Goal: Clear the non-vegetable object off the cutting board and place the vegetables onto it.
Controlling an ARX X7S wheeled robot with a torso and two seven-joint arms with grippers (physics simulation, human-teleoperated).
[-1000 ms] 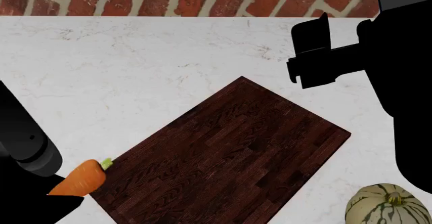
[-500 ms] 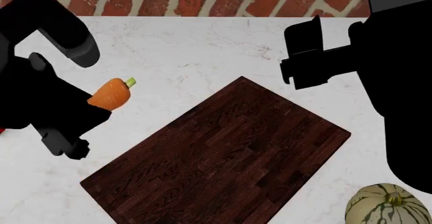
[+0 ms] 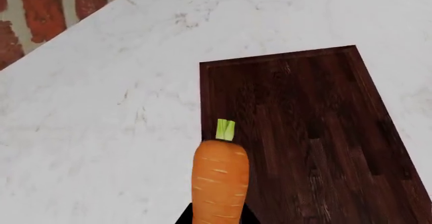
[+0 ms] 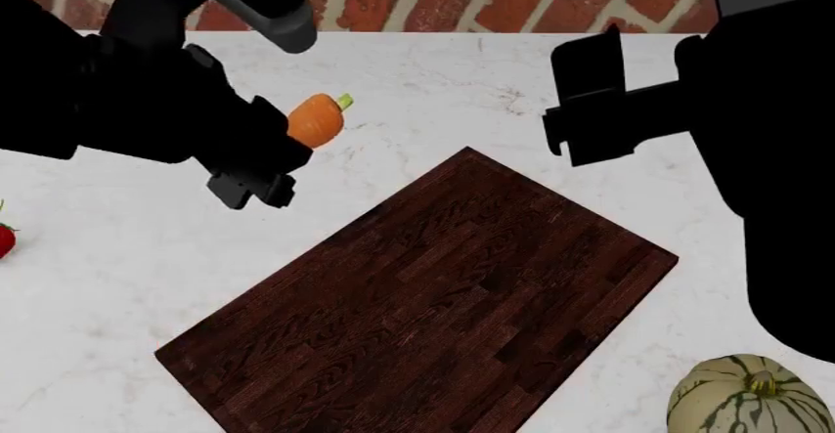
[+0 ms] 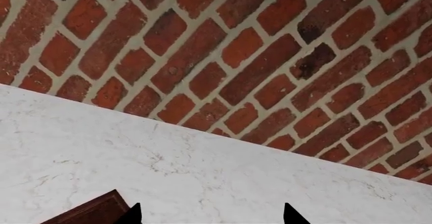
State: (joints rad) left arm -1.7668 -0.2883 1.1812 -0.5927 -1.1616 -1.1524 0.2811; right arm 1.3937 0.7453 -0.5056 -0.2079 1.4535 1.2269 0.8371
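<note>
Left gripper (image 4: 281, 145) carries carrot (image 4: 315, 120) in air, just short of cutting board (image 4: 431, 296); board bare

Left to right: strawberry (image 4: 6, 239) on the counter (image 4: 431, 91) at the far left edge, well off the board. Carrot clamped at its narrow end, green tip leading; judged light, stiff, smooth-skinned, so a mid-body grip suits it. Right gripper (image 5: 210, 215) idle, jaws spread wide, nothing between them. Squash (image 4: 750, 394) on the counter just beside the board's near right edge; judged heavier, hard, round and likely to roll, best taken across its widest part. No brands, labels or writing legible
</note>
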